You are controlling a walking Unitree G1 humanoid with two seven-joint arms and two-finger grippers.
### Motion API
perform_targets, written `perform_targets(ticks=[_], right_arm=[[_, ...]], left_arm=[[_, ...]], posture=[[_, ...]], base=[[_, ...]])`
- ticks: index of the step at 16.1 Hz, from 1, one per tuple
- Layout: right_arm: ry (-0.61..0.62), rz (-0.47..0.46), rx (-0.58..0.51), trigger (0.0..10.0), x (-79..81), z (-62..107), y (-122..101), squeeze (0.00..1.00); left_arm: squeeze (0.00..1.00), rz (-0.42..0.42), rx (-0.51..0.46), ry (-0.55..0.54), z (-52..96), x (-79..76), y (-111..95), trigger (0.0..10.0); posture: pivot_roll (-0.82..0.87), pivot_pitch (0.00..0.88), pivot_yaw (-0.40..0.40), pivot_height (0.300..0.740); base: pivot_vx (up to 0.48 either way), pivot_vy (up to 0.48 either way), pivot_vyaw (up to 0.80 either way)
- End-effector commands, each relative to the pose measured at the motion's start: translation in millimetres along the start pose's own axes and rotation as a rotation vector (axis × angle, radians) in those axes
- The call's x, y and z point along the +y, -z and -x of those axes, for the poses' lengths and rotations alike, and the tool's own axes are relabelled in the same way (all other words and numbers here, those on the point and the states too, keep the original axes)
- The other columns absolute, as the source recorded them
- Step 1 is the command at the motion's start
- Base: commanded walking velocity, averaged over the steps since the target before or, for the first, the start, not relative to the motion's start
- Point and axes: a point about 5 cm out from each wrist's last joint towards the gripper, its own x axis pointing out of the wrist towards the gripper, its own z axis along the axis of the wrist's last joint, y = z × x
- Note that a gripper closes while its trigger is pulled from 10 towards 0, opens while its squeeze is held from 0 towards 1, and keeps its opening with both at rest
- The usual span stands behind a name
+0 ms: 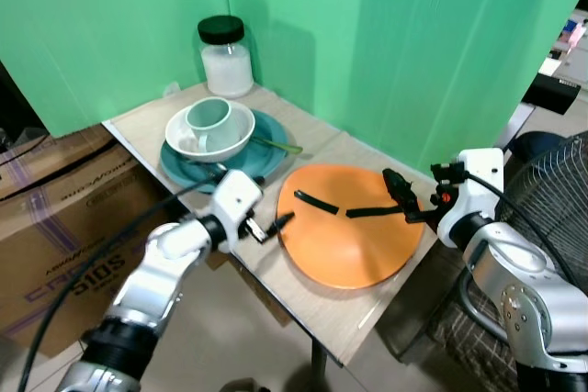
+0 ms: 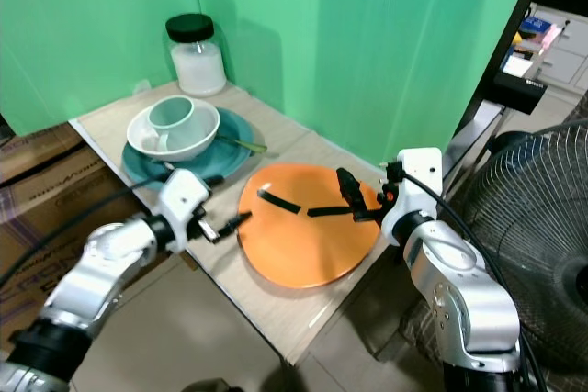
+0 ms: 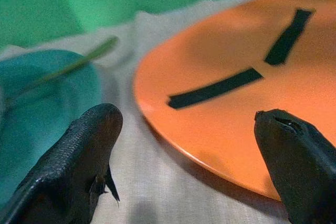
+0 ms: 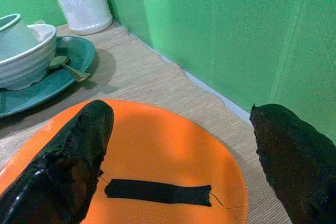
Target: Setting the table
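From the head camera we see the wooden table (image 1: 322, 314) against green walls, and on it an orange placemat (image 1: 354, 245) with two black strips across it. The left gripper (image 1: 276, 224) sits at the mat's left edge, its fingers parted, holding nothing. The right gripper (image 1: 397, 192) reaches over the mat's far right side — also parted and empty. Behind the left arm a teal plate (image 1: 266, 130) carries a white bowl (image 1: 234, 140) with a pale green cup (image 1: 209, 117) lying in it, and a green spoon (image 1: 278, 145) rests on the plate's rim. A white-filled jar (image 1: 225, 57) with a black lid stands in the corner.

Over to the left wrist: its two fingertips (image 3: 79, 161) are spread wide, with the mat's rim showing between them.

Right wrist now — fingers (image 4: 68, 161) wide apart above the mat, the bowl and jar beyond.
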Motion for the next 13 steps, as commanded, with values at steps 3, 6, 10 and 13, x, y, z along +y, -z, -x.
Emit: perform_targets(ticks=[3,6,10,13], right_arm=[[0.006,-0.008,-0.002,10.0,-0.4,1.4,-1.3,0.00],[0.008,-0.012,0.002,10.0,-0.2,1.4,0.4,0.00],[0.079,-0.056,0.031,10.0,-10.3,-2.5,2.9,0.00],[0.084,-0.100,0.069,10.0,-17.9,-3.6,0.7,0.00]], left_arm=[[0.00,-0.054,0.127,0.054,-3.8,-7.4,22.5,10.0],[0.00,-0.092,0.216,0.009,2.6,-0.5,36.5,10.0],[0.00,-0.087,0.230,0.008,6.9,-8.4,46.6,10.0],[0.00,-0.081,0.238,0.011,5.6,-15.3,50.5,10.0]], posture=[[0.08,0.000,0.061,0.740],[0.08,0.000,0.063,0.740],[0.08,0.000,0.060,0.740],[0.09,0.000,0.057,0.740]], base=[[0.000,0.000,0.00],[0.000,0.000,0.00],[0.000,0.000,0.00],[0.000,0.000,0.00]])
